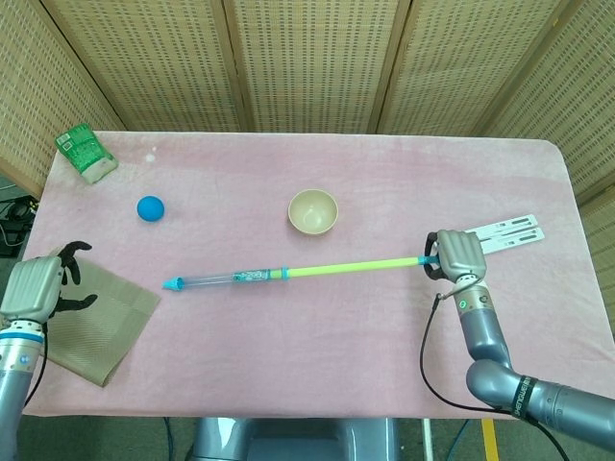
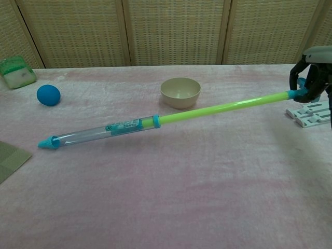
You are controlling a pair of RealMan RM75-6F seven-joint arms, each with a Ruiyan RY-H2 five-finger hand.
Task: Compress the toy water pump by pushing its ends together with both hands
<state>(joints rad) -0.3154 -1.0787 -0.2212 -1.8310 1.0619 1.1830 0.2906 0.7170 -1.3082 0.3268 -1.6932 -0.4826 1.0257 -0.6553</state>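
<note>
Right hand (image 1: 457, 255) clenched on handle end of toy pump (image 1: 288, 273), right of centre; that end lifted off counter (image 1: 317, 336), seen at right edge in chest view (image 2: 310, 83). Pump (image 2: 155, 122) slanted, blue tip (image 2: 47, 143) down on pink cover at left. Left hand (image 1: 38, 286) at lower left edge, fingers apart, grasping nothing, over folded cloth (image 1: 96, 317). Bowl (image 1: 313, 211) just behind pump, ball (image 1: 150, 208) and green pack (image 1: 86, 153) upper left, white strips (image 1: 500, 232) beside right hand.

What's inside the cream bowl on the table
Nothing shows inside the bowl: the head view looks down onto a bare cream bottom. In the chest view the near wall hides the bottom.
</note>
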